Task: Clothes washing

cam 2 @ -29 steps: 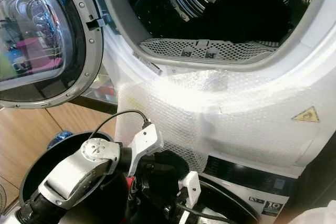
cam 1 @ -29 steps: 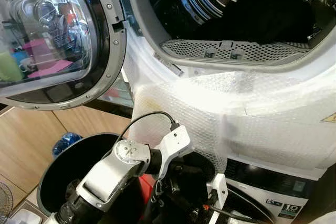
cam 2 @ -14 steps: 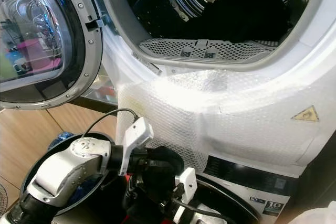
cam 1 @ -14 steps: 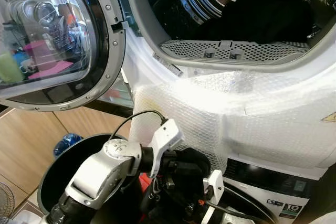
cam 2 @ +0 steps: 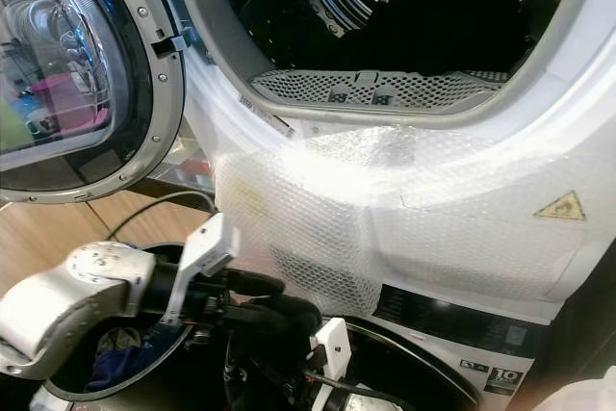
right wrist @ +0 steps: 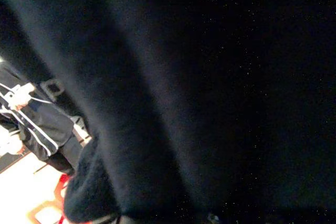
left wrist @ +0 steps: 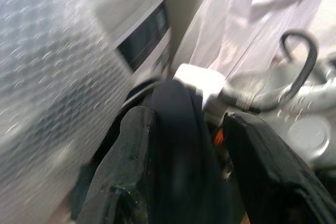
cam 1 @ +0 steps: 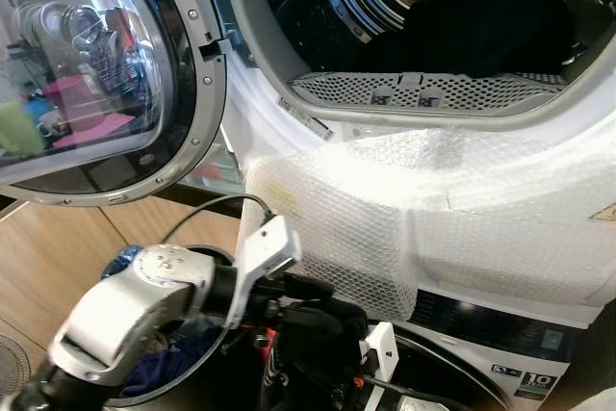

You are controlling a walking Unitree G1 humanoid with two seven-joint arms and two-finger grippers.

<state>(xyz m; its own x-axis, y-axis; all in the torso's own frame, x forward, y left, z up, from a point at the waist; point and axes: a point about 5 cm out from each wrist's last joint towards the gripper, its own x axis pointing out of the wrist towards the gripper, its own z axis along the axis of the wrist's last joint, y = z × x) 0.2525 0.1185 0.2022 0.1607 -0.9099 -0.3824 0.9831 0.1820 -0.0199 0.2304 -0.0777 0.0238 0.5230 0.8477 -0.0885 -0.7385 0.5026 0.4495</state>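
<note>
Stacked white laundry machines fill the scene, the upper one's round drum opening [cam 1: 433, 36] gaping at 12 o'clock with a dark heap of clothes [cam 1: 481, 26] lying inside on the ribbed steel drum, behind a perforated grey lint grille [cam 1: 423, 93].

Low at 6 o'clock, a black fabric garment [cam 1: 322, 329] is bunched between the two arms. The left wrist view shows what the head views do not: the left gripper [left wrist: 184, 145] has its two long black fingers [left wrist: 131, 150] spread apart, with a fold of the black cloth lying between them against one finger; whether it is actually pinched cannot be told. The right wrist view is smothered by soft, fuzzy black cloth, with a black jacket with white stripes [right wrist: 37, 124] hanging at one edge; the state of the right gripper cannot be told.

Around the garment, the silver left arm [cam 1: 135, 305] reaches in from 8 o'clock over a round black basket [cam 1: 164, 387] holding blue cloth [cam 1: 159, 372]. A sheet of clear bubble wrap [cam 1: 385, 218] covers the white front panel. At 10 o'clock the round glass door [cam 1: 87, 74] with its grey rim stands swung open, reflecting a room. Wood-grain cabinet fronts show at 9 o'clock.
</note>
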